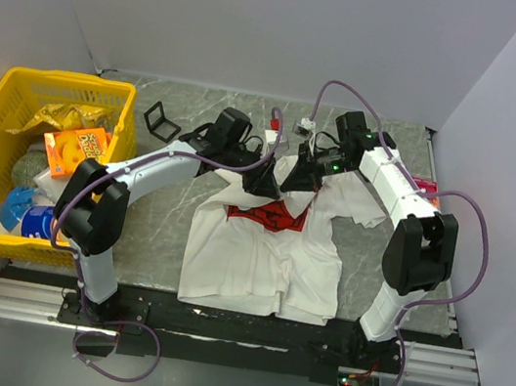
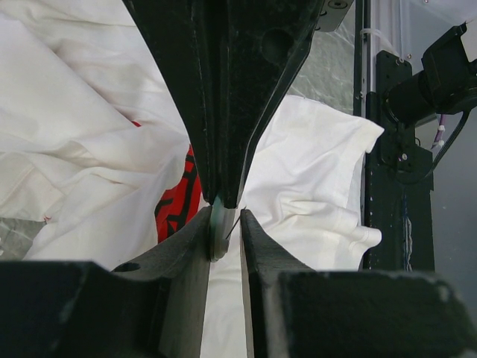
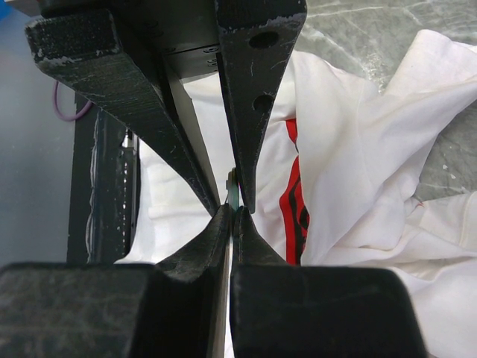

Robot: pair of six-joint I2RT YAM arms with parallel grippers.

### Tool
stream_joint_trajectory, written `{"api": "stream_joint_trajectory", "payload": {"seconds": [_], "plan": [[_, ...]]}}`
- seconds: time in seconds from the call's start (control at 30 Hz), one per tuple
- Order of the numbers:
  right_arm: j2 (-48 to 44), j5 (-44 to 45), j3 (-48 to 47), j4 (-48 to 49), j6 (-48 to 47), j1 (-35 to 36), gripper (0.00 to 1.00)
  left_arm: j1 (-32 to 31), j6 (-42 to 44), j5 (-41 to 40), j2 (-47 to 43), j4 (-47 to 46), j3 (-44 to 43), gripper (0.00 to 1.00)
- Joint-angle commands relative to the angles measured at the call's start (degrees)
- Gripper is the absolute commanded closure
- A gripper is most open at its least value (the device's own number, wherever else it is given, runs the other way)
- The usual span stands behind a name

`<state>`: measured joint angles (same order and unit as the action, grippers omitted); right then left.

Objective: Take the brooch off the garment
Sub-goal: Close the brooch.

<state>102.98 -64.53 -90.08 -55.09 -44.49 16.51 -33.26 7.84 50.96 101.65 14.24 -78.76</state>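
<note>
Note yellow openwork plastic basket far left, crinkled foil packets inside. Find left gripper, jaws a narrow slit apart round the brooch: thin pale disc, edge-on, against one finger. Record rumpled white T-shirt mid-table, red print bunched, fabric lying below the brooch. See right gripper pinched tight on the disc.

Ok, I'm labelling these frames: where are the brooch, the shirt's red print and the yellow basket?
brooch (image 2: 217, 230), left wrist view, on the pale disc's face.
red print (image 1: 264, 218), top view, middle of the red patch.
yellow basket (image 1: 69, 77), top view, on its far rim.
</note>
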Motion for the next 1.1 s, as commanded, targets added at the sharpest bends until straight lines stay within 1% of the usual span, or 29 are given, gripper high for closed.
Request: {"api": "stream_joint_trajectory", "payload": {"seconds": [0.0,0.53,0.73,1.07], "plan": [[-0.2,-2.1,-1.9,-1.2,-0.2,0.6,1.0,0.4,0.2,-1.0,0.2,-2.7,0.2,0.75],[-0.1,-1.6,-2.0,-1.4,-0.6,1.0,1.0,0.5,0.2,-1.3,0.2,-2.8,0.2,0.75],[-0.3,-1.8,-2.0,-1.5,-0.6,1.0,1.0,0.6,-0.3,-2.1,0.4,-3.3,0.4,0.79],[0.1,-1.8,-2.3,-1.8,-0.8,1.0,1.0,0.6,-0.8,-2.5,0.6,-3.8,0.5,0.79]]}}
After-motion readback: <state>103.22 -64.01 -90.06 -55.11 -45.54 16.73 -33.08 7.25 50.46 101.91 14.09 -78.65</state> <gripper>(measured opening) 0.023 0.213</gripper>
